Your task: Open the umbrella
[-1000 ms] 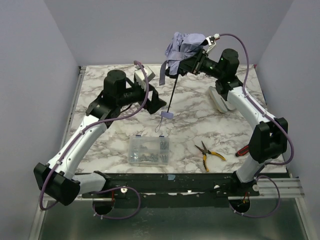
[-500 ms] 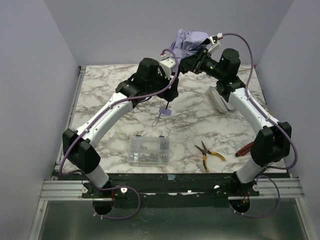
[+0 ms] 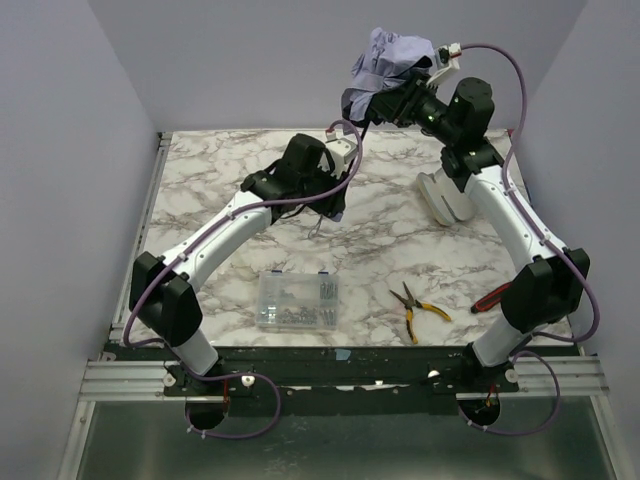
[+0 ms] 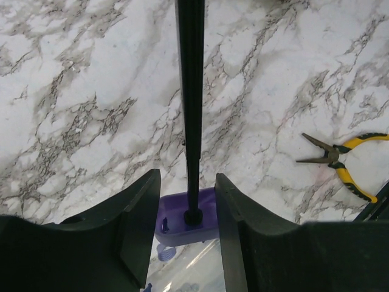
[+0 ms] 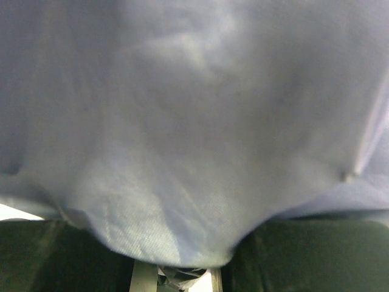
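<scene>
The umbrella hangs in the air. Its crumpled lilac canopy (image 3: pixel 393 55) is held high at the back, with my right gripper (image 3: pixel 402 97) shut on it. In the right wrist view lilac fabric (image 5: pixel 194 121) fills the frame over the right gripper (image 5: pixel 182 258). The thin black shaft (image 3: pixel 352 150) runs down from the canopy to a purple handle (image 4: pixel 176 226). My left gripper (image 3: pixel 334 198) is closed round that handle. In the left wrist view the shaft (image 4: pixel 190 91) rises between the left gripper's (image 4: pixel 187 201) fingers (image 4: pixel 143 225), and the handle fills the gap between them.
A clear box of screws (image 3: pixel 297 301) lies near the front middle of the marble table (image 3: pixel 220 160). Yellow-handled pliers (image 3: pixel 420 306) (image 4: pixel 343 164) and a red-handled tool (image 3: pixel 489 298) lie to its right. A cream sleeve (image 3: pixel 445 196) lies under the right arm.
My left arm has come down to the bottom of the shaft, and its jaws have narrowed round the handle. My right arm has lifted the canopy higher and to the right.
</scene>
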Robot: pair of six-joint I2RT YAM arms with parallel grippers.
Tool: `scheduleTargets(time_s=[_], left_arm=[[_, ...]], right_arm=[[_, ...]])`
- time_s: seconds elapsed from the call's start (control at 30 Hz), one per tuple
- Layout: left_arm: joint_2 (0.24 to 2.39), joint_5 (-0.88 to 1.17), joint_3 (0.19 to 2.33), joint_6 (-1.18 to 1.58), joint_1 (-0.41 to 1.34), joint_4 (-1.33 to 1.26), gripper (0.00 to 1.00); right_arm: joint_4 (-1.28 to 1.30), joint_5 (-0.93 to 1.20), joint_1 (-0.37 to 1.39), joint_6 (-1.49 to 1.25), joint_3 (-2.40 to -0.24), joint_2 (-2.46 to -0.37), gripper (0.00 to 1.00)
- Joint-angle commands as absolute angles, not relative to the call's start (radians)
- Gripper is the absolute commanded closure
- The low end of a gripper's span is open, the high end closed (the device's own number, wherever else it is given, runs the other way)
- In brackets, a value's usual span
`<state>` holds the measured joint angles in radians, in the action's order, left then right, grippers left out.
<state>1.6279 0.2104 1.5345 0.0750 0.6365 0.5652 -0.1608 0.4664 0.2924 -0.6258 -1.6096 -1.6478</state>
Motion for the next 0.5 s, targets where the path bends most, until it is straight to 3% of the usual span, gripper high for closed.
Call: scheduleTargets(time_s=[0.0, 0.3, 0.47], left_arm=[[1.640, 0.184, 1.467, 0.063, 0.641, 0.585, 0.57], [1.648, 0.191, 1.378, 0.078, 0.644, 0.590, 0.58], [1.635, 0.192, 1.318, 0.084, 0.646, 0.595, 0.65]], right_arm=[[-0.208, 0.439, 0.267, -0.628, -1.693, -1.663, 0.99], [-0.208, 0.461, 0.179, -0.621, -1.808, -1.718, 0.99], [-0.208, 0.486, 0.148, -0.593, -1.856, -1.738, 0.99]])
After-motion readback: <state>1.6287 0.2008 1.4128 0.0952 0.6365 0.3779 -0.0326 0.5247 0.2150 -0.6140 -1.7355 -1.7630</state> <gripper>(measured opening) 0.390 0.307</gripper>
